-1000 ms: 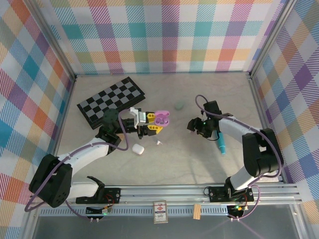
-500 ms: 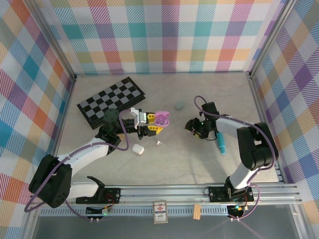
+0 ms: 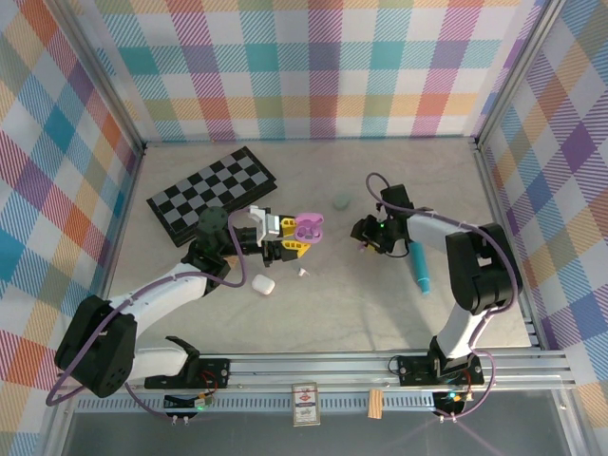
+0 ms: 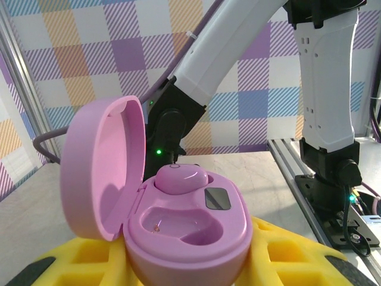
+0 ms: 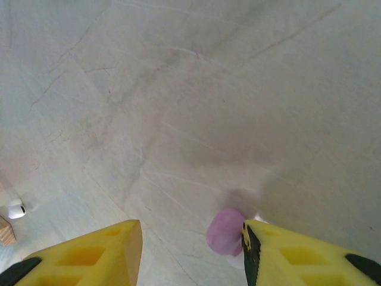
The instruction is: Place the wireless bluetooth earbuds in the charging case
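Purple earbud point(image 5: 225, 231) on table point(image 5: 178, 89) between parted jaws of downward-pointing right gripper point(image 5: 190, 231), left gripper point(image 3: 288, 238) clamping open purple case point(image 4: 190, 232).

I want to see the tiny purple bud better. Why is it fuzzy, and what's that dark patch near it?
Right wrist view: the purple earbud sits close to the lens, so its edges look soft; a grey shadow darkens the table just above it. Left wrist view: the purple case looks sharp, with a soft shine on its lid.

Left gripper point(image 3: 294, 235) grips purple case point(image 3: 309, 226) (chessboard point(image 3: 214, 195) just behind).
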